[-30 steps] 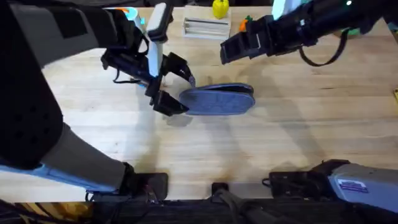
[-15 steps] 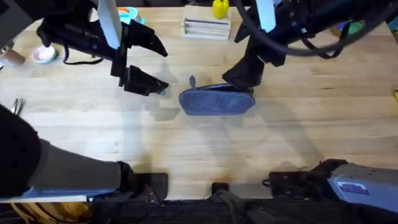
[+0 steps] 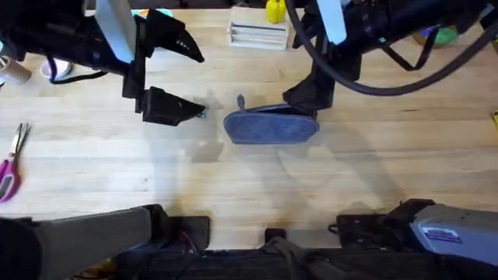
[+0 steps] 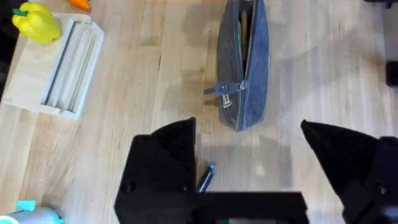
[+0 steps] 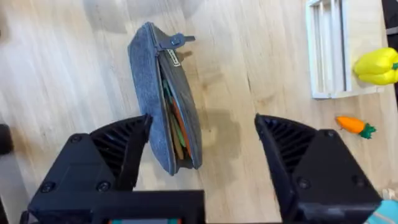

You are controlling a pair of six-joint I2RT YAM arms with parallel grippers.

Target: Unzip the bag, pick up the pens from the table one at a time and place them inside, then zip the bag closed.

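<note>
One pen: a dark pen with a blue end lay on the table just beside the left gripper's finger; light, stiff and liable to roll, best pinched mid-length.
Left gripper: the left gripper stood wide open, holding nothing.
Bag: the bag lay mid-table, zip open, coloured pens inside; soft, light cloth that would likely slide unless pinned.
Pull: the metal pull sat at the bag's left end, the place to grip for zipping.
Right gripper: the right gripper hung open over the bag's right end, empty.

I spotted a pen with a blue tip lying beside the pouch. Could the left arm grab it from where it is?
Probably yes: the blue-tipped pen lies on bare table right by the open left gripper, with nothing between; the bag sits apart.
</note>
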